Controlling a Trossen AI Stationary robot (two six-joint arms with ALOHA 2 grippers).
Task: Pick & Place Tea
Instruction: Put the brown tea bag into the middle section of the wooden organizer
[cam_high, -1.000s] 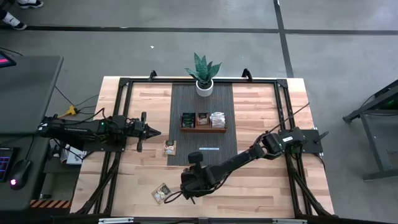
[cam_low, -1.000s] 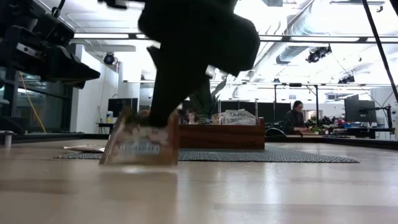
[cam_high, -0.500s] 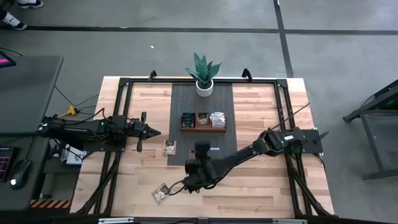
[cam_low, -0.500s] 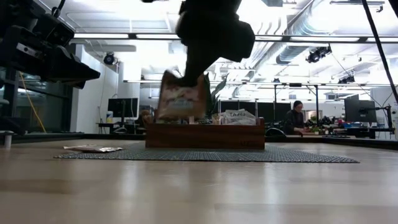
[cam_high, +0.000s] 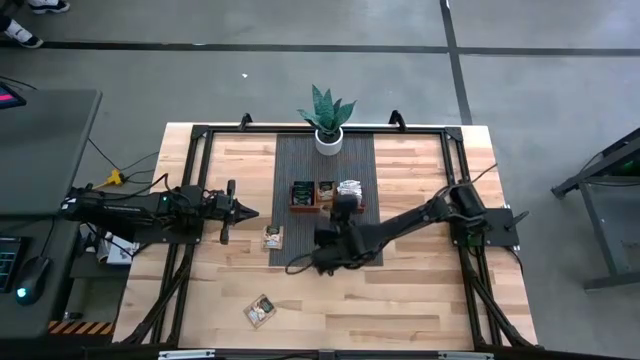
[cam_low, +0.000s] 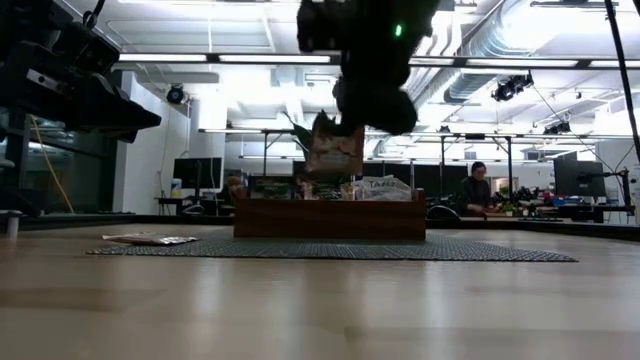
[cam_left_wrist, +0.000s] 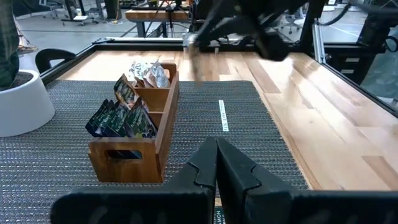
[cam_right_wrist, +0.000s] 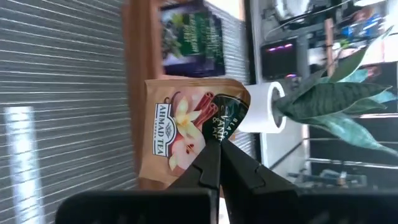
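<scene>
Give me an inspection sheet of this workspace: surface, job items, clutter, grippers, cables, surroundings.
Surface: wooden table with a dark mat.
Job's things: wooden tray holding tea packets; one packet at the mat's edge; another packet near the front.
Clutter: potted plant.
Grippers: right gripper shut on a vanilla tea packet, raised near the tray; left gripper shut, empty, waiting at left.
Cables: one yellow-ended lead off the left edge.
Surroundings: seated person in the background.
</scene>
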